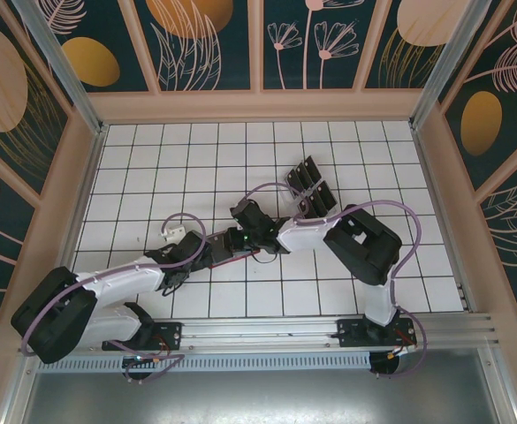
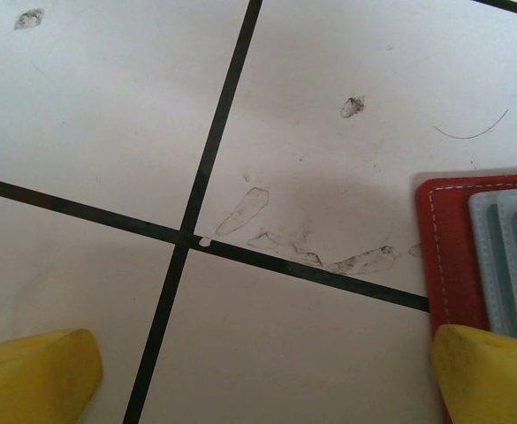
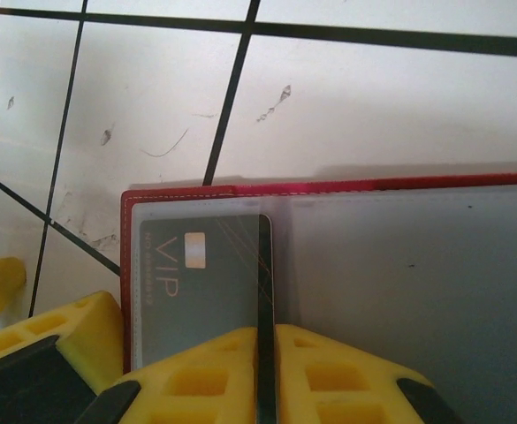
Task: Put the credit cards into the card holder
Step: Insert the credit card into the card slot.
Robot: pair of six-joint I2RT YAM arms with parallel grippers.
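The white grid table [image 1: 152, 159] carries the open red wallet [image 3: 399, 265] near its middle, grey lining up. Farther back stands the clear tray [image 1: 318, 201] with spare cards [image 1: 304, 170]. The left gripper [image 2: 258, 384] hangs low with its fingers spread wide. One fingertip [image 2: 488, 375] is over the wallet's border and seems to touch it (the view is too close to be sure). The right gripper [image 3: 265, 380] is clamped on a black card [image 3: 264, 265]. This card is a VIP card lying mostly inside the wallet's left pocket, with just its edge sticking out.
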